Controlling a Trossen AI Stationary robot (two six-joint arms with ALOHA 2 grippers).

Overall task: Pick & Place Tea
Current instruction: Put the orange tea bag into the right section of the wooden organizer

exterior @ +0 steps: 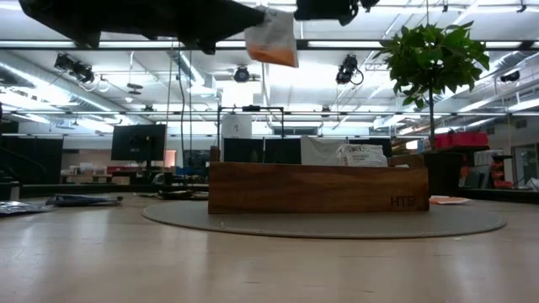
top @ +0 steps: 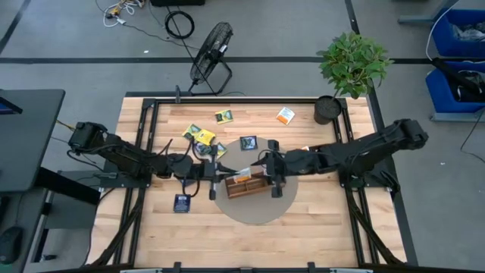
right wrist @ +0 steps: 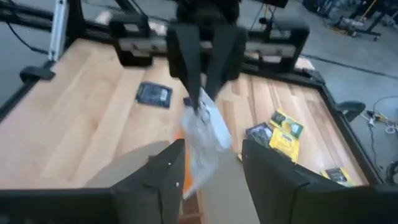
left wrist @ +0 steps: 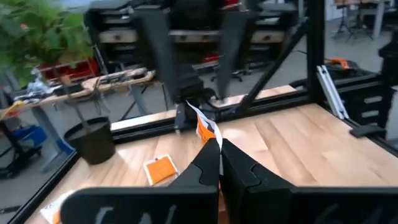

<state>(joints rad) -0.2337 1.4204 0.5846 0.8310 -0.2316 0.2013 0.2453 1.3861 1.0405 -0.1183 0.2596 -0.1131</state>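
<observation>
Bench (top: 318, 220): pale wooden top in a black frame, set on a grey workshop floor; shelving, monitors and ceiling lights are seen beyond it in the low view.

Left tool (left wrist: 217, 140): fingers closed together, clamped on the top edge of an orange-and-white sachet (exterior: 274, 39). The sachet is held in the air above the wooden tray (exterior: 318, 187), hanging from the tool, as shown in the low view. In the right wrist view the same sachet (right wrist: 204, 134) is seen dangling from the left tool's dark fingers.

Right tool (right wrist: 208, 168): fingers spread apart, one on either side of the hanging sachet and not gripping it. It is positioned over the tray, facing the left tool across it.

Wooden tray: brown, resting on a round grey mat (top: 258, 212) near the middle of the bench. White sachets (exterior: 364, 156) are seen standing up out of one compartment.

Loose sachets on the bench: a group of yellow-and-dark-green sachets (top: 201, 136) behind the left arm; one more yellow-and-green sachet (top: 223, 116) farther back; a dark sachet (top: 248, 142) just behind the tray; a dark blue sachet (top: 182, 202) near the front, on the left of the mat; an orange-and-white sachet (top: 285, 115) at the back, near the potted plant (top: 350, 68).

Floor fan (top: 210, 57): standing off the bench, behind it.
</observation>
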